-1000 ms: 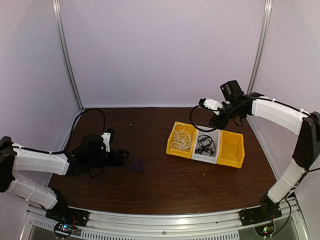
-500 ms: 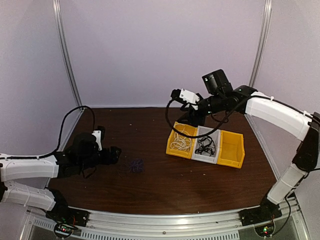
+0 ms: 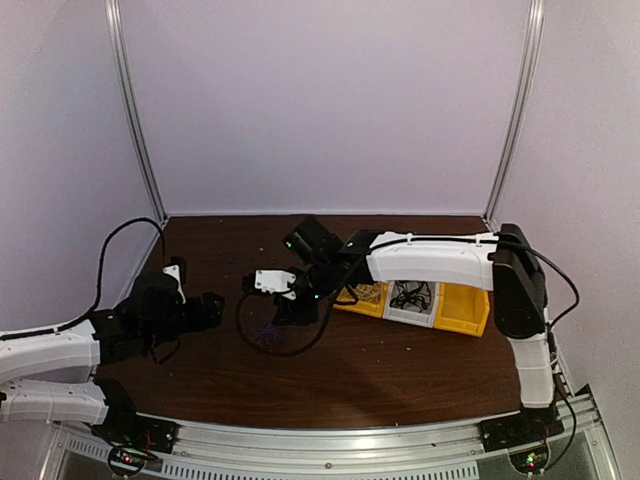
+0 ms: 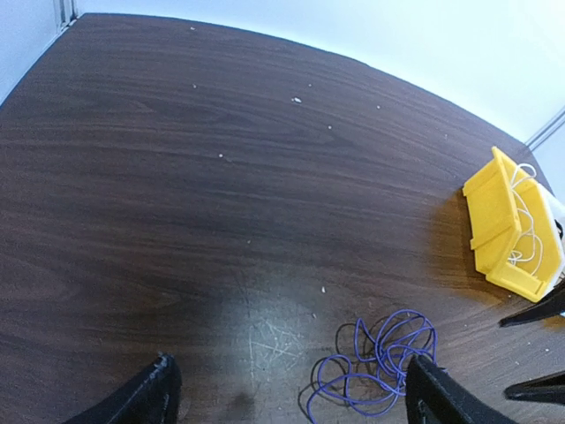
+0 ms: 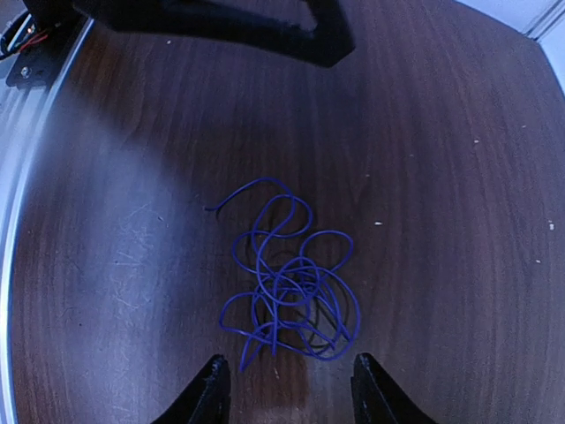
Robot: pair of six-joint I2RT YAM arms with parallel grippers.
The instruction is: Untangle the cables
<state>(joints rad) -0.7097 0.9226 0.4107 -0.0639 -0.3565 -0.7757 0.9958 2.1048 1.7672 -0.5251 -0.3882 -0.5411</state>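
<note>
Loosely coiled, the thin blue-purple cable (image 5: 290, 287) lies on the dark wooden desk (image 4: 177, 177) left of centre. Directly above hovers the right gripper (image 5: 287, 389), fingers parted, empty. Nearer the left edge, the left gripper (image 4: 287, 402) gapes, empty.

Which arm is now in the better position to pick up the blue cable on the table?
The right. Its end effector hangs directly over the blue cable, fingers open on either side. The left end effector is also open but sits farther back, with the cable off to one side.
</note>
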